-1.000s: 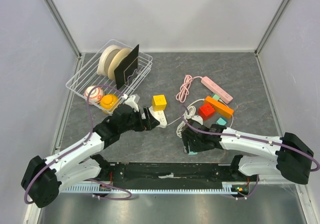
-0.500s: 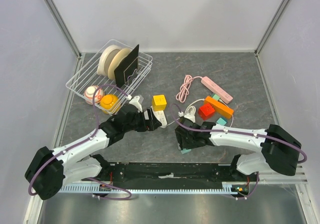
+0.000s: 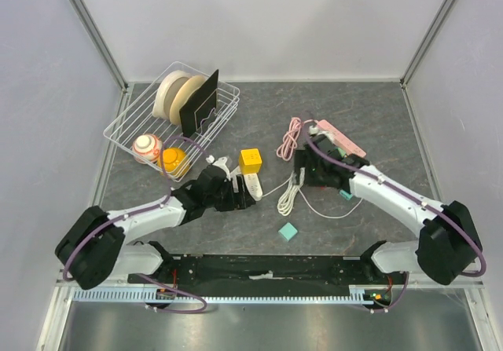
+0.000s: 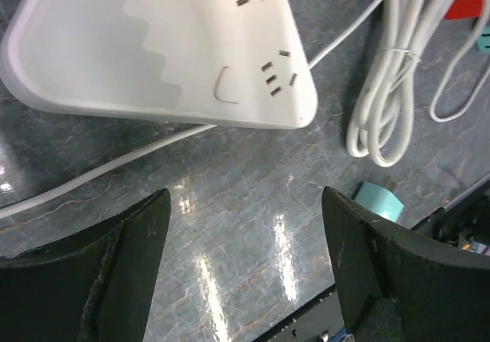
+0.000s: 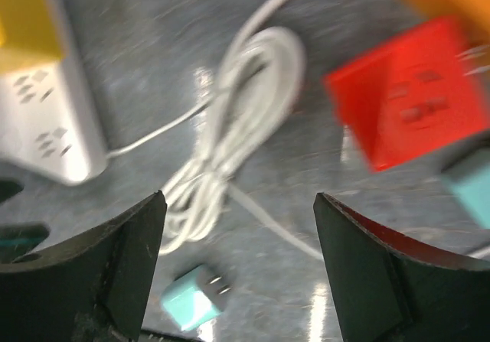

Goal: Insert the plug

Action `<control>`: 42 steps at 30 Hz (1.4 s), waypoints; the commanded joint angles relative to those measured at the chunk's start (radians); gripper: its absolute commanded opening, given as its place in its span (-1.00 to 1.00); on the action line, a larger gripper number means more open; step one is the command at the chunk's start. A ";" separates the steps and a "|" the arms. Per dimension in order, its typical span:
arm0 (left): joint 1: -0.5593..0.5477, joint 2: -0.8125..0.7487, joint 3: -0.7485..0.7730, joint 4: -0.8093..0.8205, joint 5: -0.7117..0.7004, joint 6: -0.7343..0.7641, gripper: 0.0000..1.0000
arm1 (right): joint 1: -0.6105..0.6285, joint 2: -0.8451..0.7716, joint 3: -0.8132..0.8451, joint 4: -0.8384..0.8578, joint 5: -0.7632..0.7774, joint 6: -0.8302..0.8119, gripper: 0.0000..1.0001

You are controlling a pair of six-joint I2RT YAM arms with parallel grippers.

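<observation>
1. My left gripper (image 4: pixel 245 204) hangs low over the tabletop (image 3: pixel 377 107) with its fingers spread wide and nothing between them.
2. In the left wrist view, the white power strip (image 3: pixel 252 184) lies flat just past those fingers, at 12 o'clock from them. Its socket face is up and they do not touch it.
3. My right gripper (image 5: pixel 239 204) is spread wide as well and holds nothing. Its wrist view is blurred.
4. From overhead, the right gripper sits at about 3 o'clock from the strip, beside the pink power strip (image 3: pixel 342 140).
5. The teal plug (image 3: pixel 288 231) lies loose on the tabletop, held by neither gripper. It is at about 5 o'clock from the white strip and at 6 o'clock from the bundled white cable (image 3: pixel 288 196).
6. That cable bundle lies between the two grippers, just at 3 o'clock from the white strip, and a thin lead runs from it toward the strip.
7. A yellow cube (image 3: pixel 250 160) stands just at 12 o'clock from the strip. I cannot tell whether they touch.
8. A red block (image 5: pixel 406 101) shows in the right wrist view at 2 o'clock from that gripper's fingers.
9. A wire basket (image 3: pixel 230 104) sits well apart at 10 o'clock on the tabletop.
</observation>
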 commanded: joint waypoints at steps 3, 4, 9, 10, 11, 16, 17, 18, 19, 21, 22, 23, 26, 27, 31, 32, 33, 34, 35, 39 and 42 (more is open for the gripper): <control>0.026 0.134 0.046 0.087 -0.028 -0.029 0.67 | -0.329 -0.027 0.052 -0.006 -0.044 -0.149 0.82; 0.037 0.148 0.052 0.090 -0.028 -0.026 0.64 | -0.362 -0.023 0.054 0.006 -0.066 -0.164 0.87; 0.097 0.238 0.145 0.078 -0.045 0.029 0.58 | -0.533 0.032 0.081 0.052 -0.170 -0.207 0.89; 0.103 0.255 0.165 0.063 -0.047 0.050 0.58 | -0.545 0.039 0.084 0.056 -0.172 -0.218 0.89; 0.118 0.267 0.203 0.057 -0.051 0.058 0.58 | -0.570 0.048 0.086 0.060 -0.195 -0.234 0.89; 0.173 0.370 0.296 0.053 -0.060 0.089 0.57 | -0.651 0.097 0.077 0.080 -0.218 -0.273 0.90; 0.183 0.387 0.329 0.049 -0.063 0.097 0.57 | -0.671 0.114 0.075 0.086 -0.235 -0.279 0.90; 0.187 0.399 0.349 0.044 -0.056 0.106 0.57 | -0.676 0.124 0.072 0.097 -0.242 -0.294 0.90; 0.187 0.408 0.369 0.038 -0.048 0.120 0.57 | -0.677 0.149 0.072 0.099 -0.244 -0.301 0.90; 0.187 0.412 0.403 0.038 -0.004 0.123 0.57 | -0.683 0.174 0.072 0.109 -0.244 -0.320 0.89; 0.184 0.403 0.406 0.041 0.010 0.123 0.59 | -0.685 0.196 0.071 0.111 -0.255 -0.327 0.89; 0.175 0.380 0.405 0.041 0.022 0.124 0.59 | -0.683 0.206 0.071 0.111 -0.317 -0.328 0.89; 0.157 0.303 0.379 0.021 0.033 0.123 0.60 | -0.667 0.197 0.043 0.106 -0.429 -0.313 0.86; 0.154 0.281 0.368 0.017 0.036 0.117 0.61 | -0.654 0.184 0.022 0.097 -0.463 -0.305 0.85; 0.135 0.168 0.305 -0.020 0.056 0.114 0.61 | -0.552 0.076 -0.043 0.077 -0.473 -0.265 0.79; 0.134 0.148 0.296 -0.026 0.065 0.114 0.61 | -0.510 0.059 -0.055 0.074 -0.466 -0.241 0.79; 0.135 0.113 0.288 -0.031 0.068 0.115 0.61 | -0.492 0.042 -0.081 0.072 -0.462 -0.233 0.76; 0.135 0.096 0.277 -0.043 0.072 0.120 0.61 | -0.479 0.016 -0.090 0.072 -0.465 -0.219 0.72; 0.135 0.082 0.273 -0.051 0.075 0.123 0.61 | -0.454 0.007 -0.098 0.074 -0.471 -0.212 0.71; 0.135 0.028 0.267 -0.085 0.095 0.138 0.61 | -0.438 -0.056 -0.098 0.060 -0.358 -0.216 0.67; 0.135 0.001 0.271 -0.121 0.102 0.141 0.61 | -0.433 -0.090 -0.055 0.011 -0.291 -0.232 0.62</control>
